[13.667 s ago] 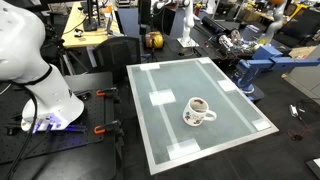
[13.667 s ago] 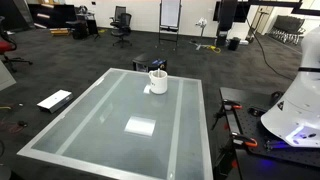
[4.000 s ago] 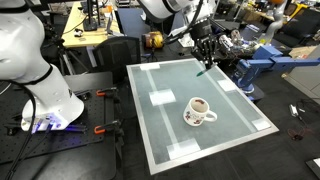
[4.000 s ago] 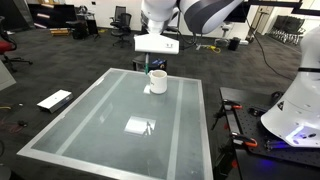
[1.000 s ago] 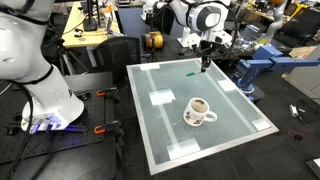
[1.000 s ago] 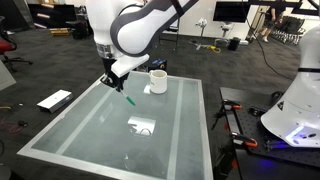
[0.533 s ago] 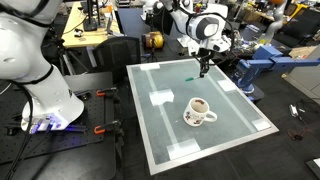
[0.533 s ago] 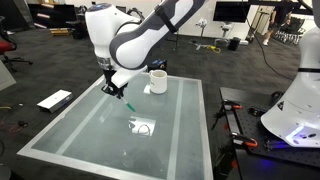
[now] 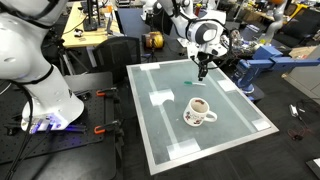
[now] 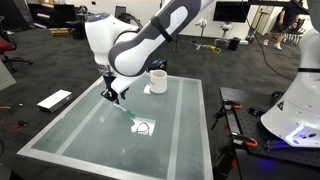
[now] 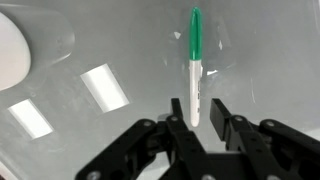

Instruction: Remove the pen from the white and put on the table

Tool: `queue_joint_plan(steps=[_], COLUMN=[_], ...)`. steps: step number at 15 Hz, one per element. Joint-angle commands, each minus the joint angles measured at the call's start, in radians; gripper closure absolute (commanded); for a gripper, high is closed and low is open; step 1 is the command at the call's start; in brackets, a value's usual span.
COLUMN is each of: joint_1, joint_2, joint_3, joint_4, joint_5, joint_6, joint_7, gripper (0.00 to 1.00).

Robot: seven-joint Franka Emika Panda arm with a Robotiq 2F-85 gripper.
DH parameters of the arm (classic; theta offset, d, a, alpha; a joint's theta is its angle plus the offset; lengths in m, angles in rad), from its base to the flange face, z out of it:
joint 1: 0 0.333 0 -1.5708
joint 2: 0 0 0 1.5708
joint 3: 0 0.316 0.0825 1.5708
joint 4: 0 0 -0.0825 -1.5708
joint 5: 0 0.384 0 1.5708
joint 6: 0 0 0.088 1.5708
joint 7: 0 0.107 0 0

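The robot arm [image 10: 140,40] reaches low over the frosted grey-green worktop [image 10: 70,135], its pincer [image 11: 197,118] opening around the white end of the pen [image 11: 195,50]. In the wrist view the pen runs straight out from between the two black fingers [image 11: 180,120]. Its green half points away over the glass, and two white patches [image 11: 105,87] lie off to one side. In an exterior view the pen [image 10: 128,109] slants down from the pincer [image 10: 112,96] toward a white patch near the worktop's middle; whether the green tip touches the surface cannot be told. The white mug [image 10: 157,81] stands upright near the worktop's far edge, well apart from the pen. In an exterior view from the opposite side, the mug [image 9: 199,111] shows its inside and its side handle, while the pincer [image 9: 203,73] hangs over the worktop beyond it with the pen as a thin green line just beneath.
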Motion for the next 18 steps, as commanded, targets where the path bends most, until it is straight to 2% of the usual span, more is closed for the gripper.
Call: queue_joint_plan(steps=[1,5,6,13,14,18], joint_1=[0.028,0.057,0.063,0.114,0.084,0.083], joint_2=[-0.049,-0.163,-0.197,-0.433,-0.344,-0.355], joint_3=[-0.033,-0.064,-0.07,-0.09,-0.065,-0.062], joint_4=[-0.027,-0.109,-0.135,-0.322,-0.216,-0.229], joint_5=[0.025,0.006,0.002,-0.082,-0.055,-0.059], joint_6=[0.034,0.091,0.109,0.181,0.139,0.139], joint_7=[0.004,0.049,0.061,0.178,0.135,0.141], gripper=[0.32,0.02,0.0,0.0,0.0,0.0])
